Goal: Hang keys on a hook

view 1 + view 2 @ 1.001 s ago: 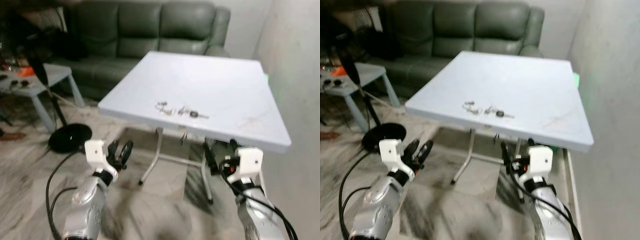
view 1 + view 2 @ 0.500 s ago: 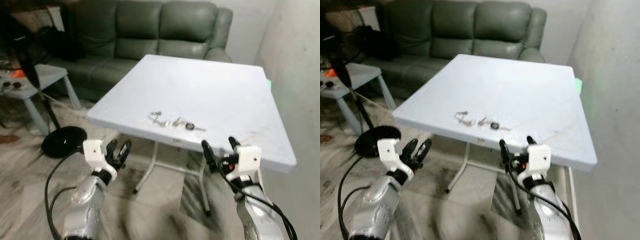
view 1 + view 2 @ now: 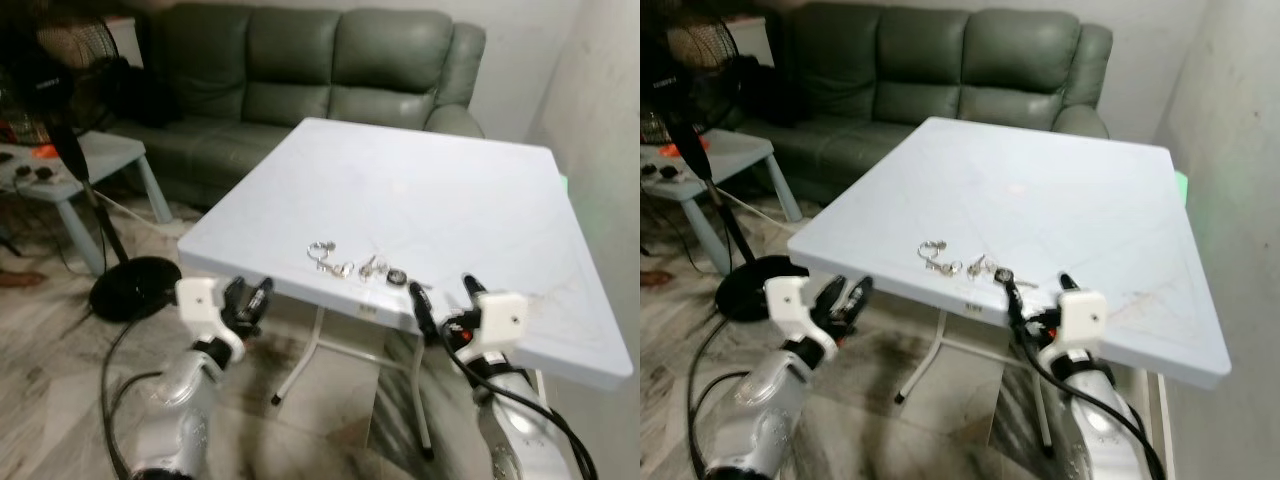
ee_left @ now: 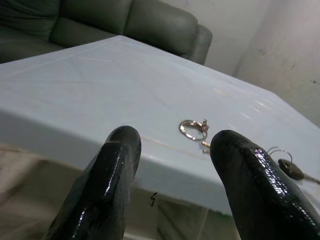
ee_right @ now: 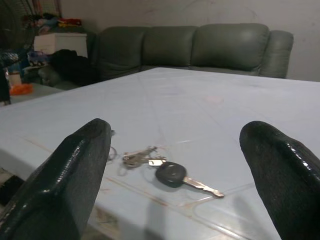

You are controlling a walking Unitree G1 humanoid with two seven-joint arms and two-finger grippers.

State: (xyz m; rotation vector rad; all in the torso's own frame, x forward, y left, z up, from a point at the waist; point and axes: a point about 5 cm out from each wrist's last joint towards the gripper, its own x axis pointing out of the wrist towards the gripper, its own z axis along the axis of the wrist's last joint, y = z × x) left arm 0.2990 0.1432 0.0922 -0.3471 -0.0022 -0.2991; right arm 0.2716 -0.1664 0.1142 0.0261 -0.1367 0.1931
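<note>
A bunch of keys (image 3: 356,266) with metal rings and one black-headed key (image 5: 172,175) lies near the front edge of a white folding table (image 3: 440,190). My right gripper (image 3: 443,296) is open at the table's front edge, just right of the keys, nothing between its fingers (image 5: 75,175). My left gripper (image 3: 247,297) is open above and in front of the table's front left corner; in its wrist view a key ring (image 4: 192,129) lies beyond its fingers (image 4: 117,170).
A dark green sofa (image 3: 310,70) stands behind the table. A low grey side table (image 3: 75,165) and a black standing fan (image 3: 60,90) with a round base are on the left. A pale wall (image 3: 610,110) runs along the right.
The camera has come closer to the table. Both grippers have come up to the table's front edge, the right one now beside the keys.
</note>
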